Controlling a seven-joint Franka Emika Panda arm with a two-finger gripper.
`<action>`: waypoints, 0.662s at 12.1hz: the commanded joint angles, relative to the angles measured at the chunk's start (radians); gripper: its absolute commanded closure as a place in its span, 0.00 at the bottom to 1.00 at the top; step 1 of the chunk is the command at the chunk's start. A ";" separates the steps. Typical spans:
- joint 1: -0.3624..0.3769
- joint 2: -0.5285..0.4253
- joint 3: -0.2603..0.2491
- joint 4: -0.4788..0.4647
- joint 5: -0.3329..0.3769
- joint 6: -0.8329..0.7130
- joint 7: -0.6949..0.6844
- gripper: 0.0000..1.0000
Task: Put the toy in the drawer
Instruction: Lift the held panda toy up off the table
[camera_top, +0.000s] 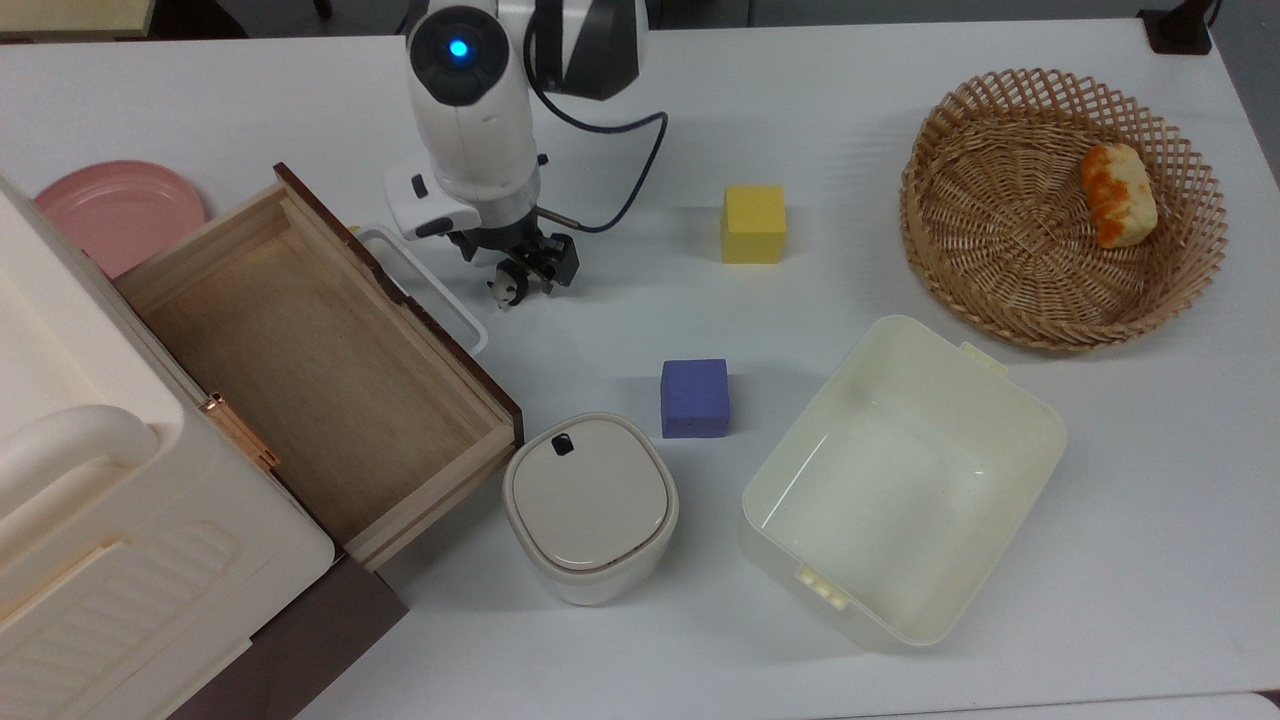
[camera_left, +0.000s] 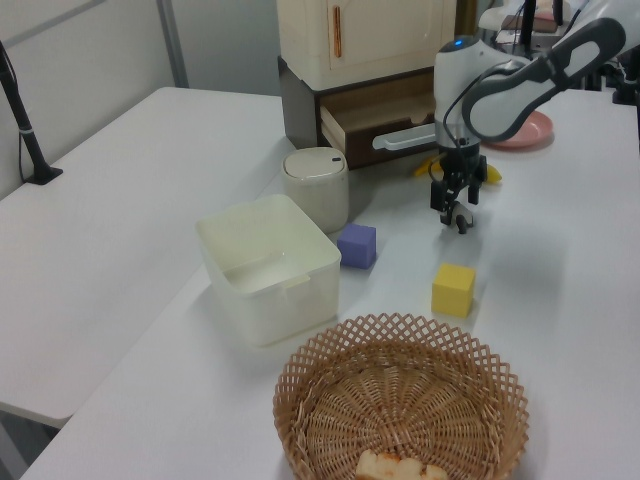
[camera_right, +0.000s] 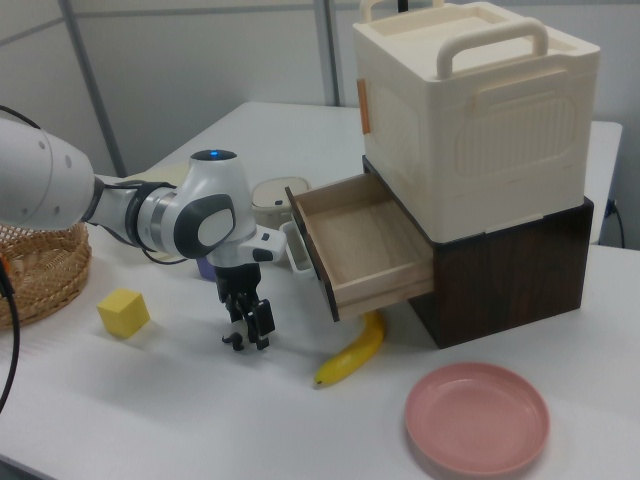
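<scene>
In the top view, one hand sits low at upper centre, its fingers open around the one toy on the bench, right of the one open drawer. In the left view, two cubes, yellow cube and purple cube, lie mid-frame. In the right view, one banana and one pink plate sit lower right.

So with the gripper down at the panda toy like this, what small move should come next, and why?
Probably close the fingers on the toy before lifting. The gripper is low at the table, with the toy beside its fingertips and standing on the white surface in the left view, so no lift has begun. The drawer is open, ready to receive it.
</scene>
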 joint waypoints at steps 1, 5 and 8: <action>0.018 0.016 0.007 -0.007 -0.053 0.034 0.063 0.24; 0.018 0.005 0.008 -0.005 -0.055 0.033 0.063 0.63; 0.012 -0.011 0.007 0.013 -0.053 0.017 0.052 0.69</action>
